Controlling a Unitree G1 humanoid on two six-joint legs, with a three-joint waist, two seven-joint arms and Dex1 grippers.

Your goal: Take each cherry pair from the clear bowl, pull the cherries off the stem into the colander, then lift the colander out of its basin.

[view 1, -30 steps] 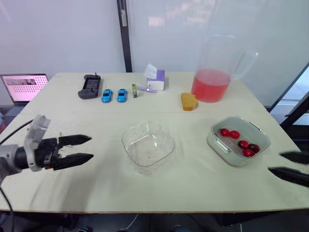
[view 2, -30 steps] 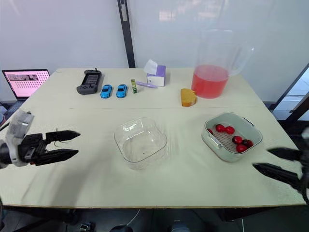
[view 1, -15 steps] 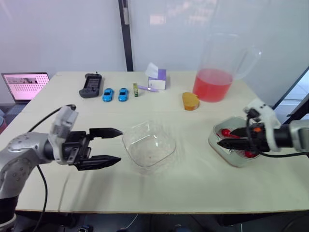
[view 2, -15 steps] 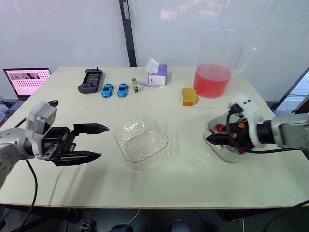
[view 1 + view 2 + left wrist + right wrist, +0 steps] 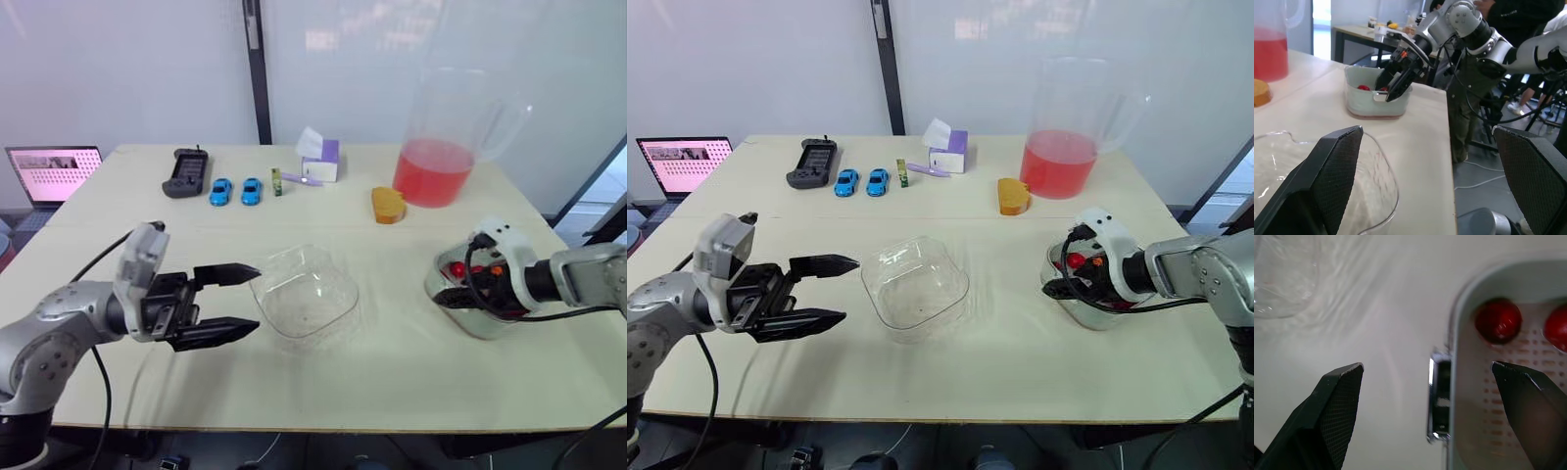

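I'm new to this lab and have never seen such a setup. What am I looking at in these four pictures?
This is a humanoid robot with two arms, each ending in a black two-fingered gripper. The two wide pictures come from cameras on its head, looking down over a table. The two close ones come from cameras on its wrists. The left gripper is open beside a clear bowl that looks empty, and it holds nothing. The right gripper is open at the colander, straddling its metal handle. Red cherries lie inside. Farther back are a pitcher of red drink, two blue toy cars, a box and a laptop.
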